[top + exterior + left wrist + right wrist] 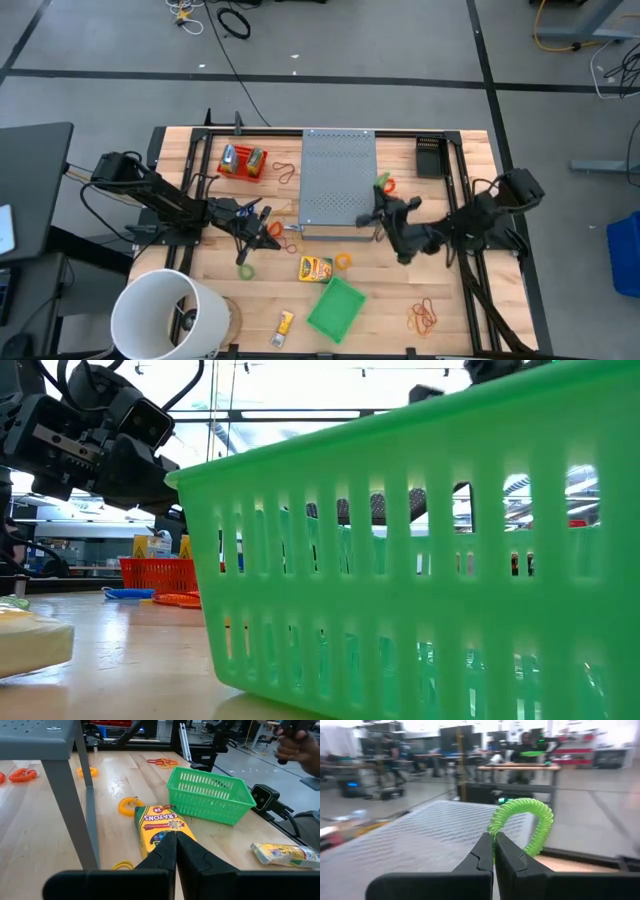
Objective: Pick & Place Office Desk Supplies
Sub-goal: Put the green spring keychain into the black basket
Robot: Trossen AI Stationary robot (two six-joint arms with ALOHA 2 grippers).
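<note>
Tools are both closed. Right tool (494, 851) pinches a green coil (525, 826) over the grey box (338, 180). Left tool (176, 851) holds nothing, near the crayon box (159, 824).

Bench (450, 310): pale wood planks. Box (338, 170): grey, perforated dot pattern. Basket (336, 309): bright green, slotted walls. Crayon pack (160, 822): yellow-orange, green band, printed. Coil (522, 825): lime green spiral. Bucket (160, 310): white. Tray (243, 162): red, upper left.
</note>
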